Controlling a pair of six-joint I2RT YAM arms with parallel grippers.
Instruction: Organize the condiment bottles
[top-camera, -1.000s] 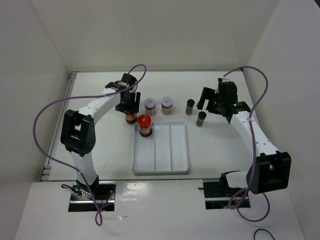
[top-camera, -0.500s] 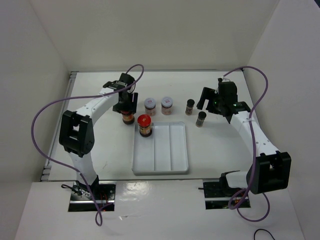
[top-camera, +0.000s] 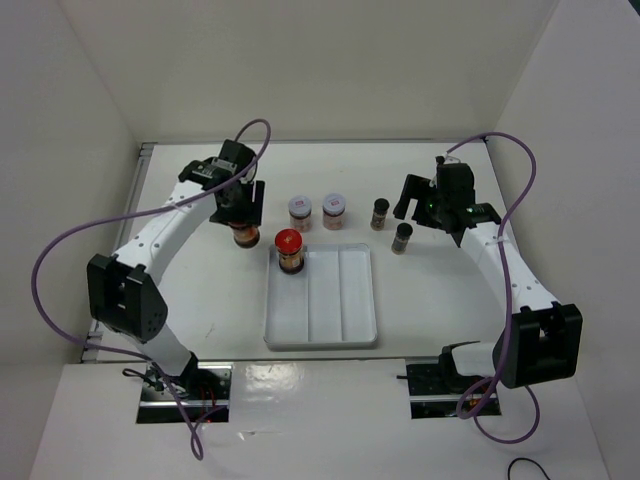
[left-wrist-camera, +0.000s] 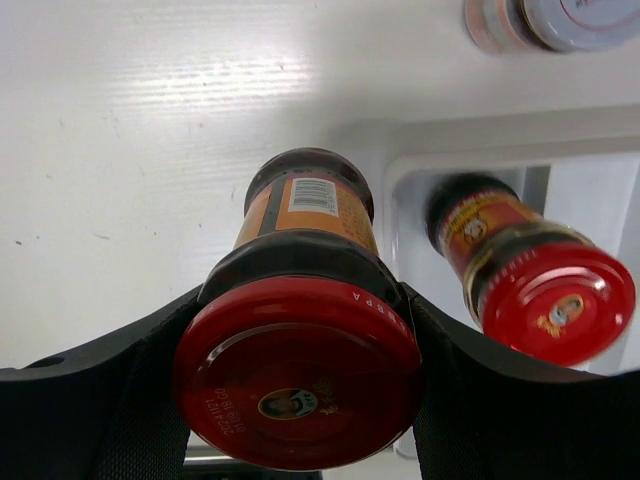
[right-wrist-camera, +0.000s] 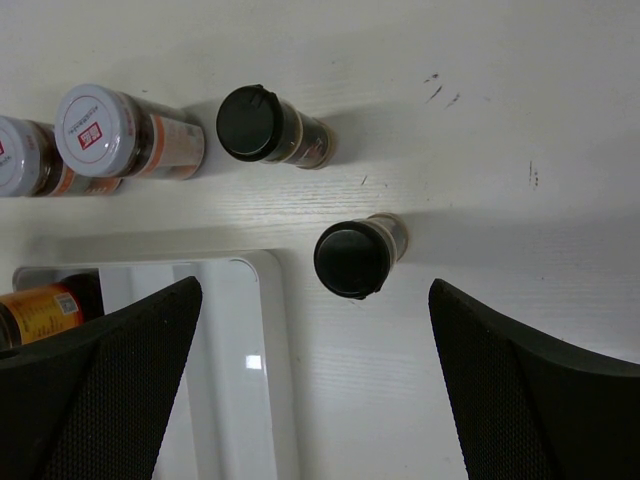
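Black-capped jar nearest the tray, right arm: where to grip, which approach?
Probably take the jar by the body just under its cap, coming straight down from above. It stands upright, narrow and round, apart from the other black-capped jar and the tray rim, so the open right gripper should fit around it.

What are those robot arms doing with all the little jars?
They are sorting the jars. The left pincer is shut on a red-lidded jar, just left of the white tray. A second red-lidded jar already stands in the tray's left section. Two white-lidded jars and two black-capped jars wait on the table beyond the tray. The right pincer hangs open above the black-capped jars, holding nothing.
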